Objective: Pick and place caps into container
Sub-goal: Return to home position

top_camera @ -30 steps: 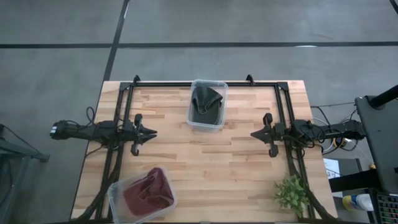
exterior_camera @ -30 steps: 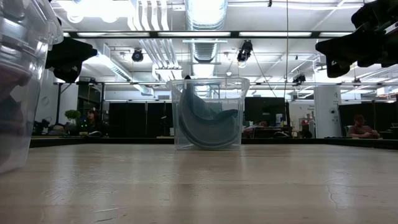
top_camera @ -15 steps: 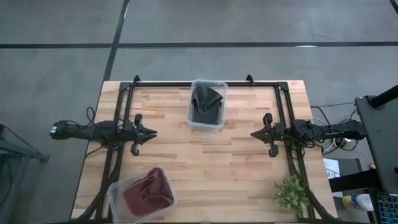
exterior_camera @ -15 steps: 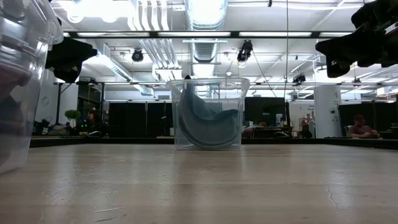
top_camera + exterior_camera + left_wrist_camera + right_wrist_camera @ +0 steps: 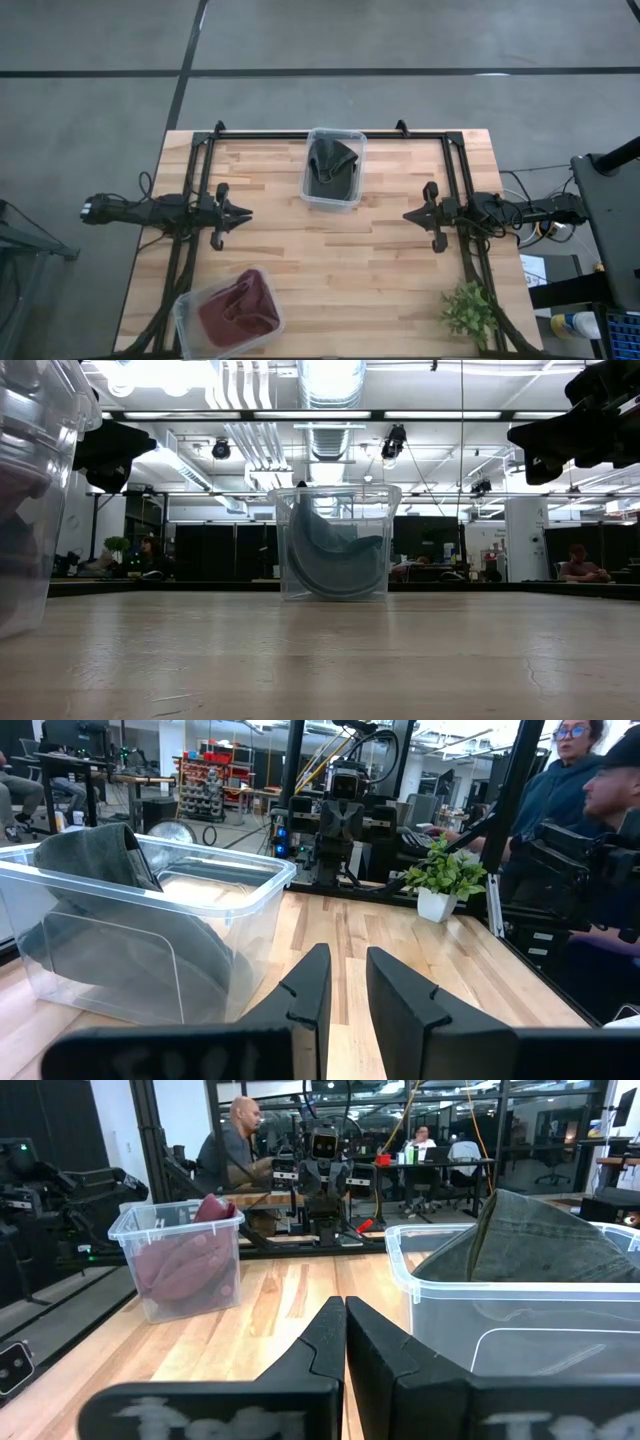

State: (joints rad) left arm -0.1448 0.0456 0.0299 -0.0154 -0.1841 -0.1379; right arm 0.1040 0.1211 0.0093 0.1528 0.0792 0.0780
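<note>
Dark olive caps (image 5: 332, 165) lie bunched in a clear container (image 5: 357, 150) at the table's far middle; one shows through the wall in the low view (image 5: 335, 555) and in the left wrist view (image 5: 95, 855). Maroon caps (image 5: 238, 308) fill a second clear container (image 5: 183, 308) at the near left corner, also in the right wrist view (image 5: 185, 1255). My left gripper (image 5: 240, 213) hovers at mid-left, fingers slightly open (image 5: 346, 960). My right gripper (image 5: 408, 215) hovers at mid-right, fingers shut (image 5: 345, 1305). Both point at the table's centre and hold nothing.
A small leafy plant (image 5: 468, 310) in a white pot stands at the near right corner. Black frame rails (image 5: 330, 132) run along the far edge and both sides. Bare wood (image 5: 330, 260) lies between the grippers. People stand beyond the table (image 5: 590, 780).
</note>
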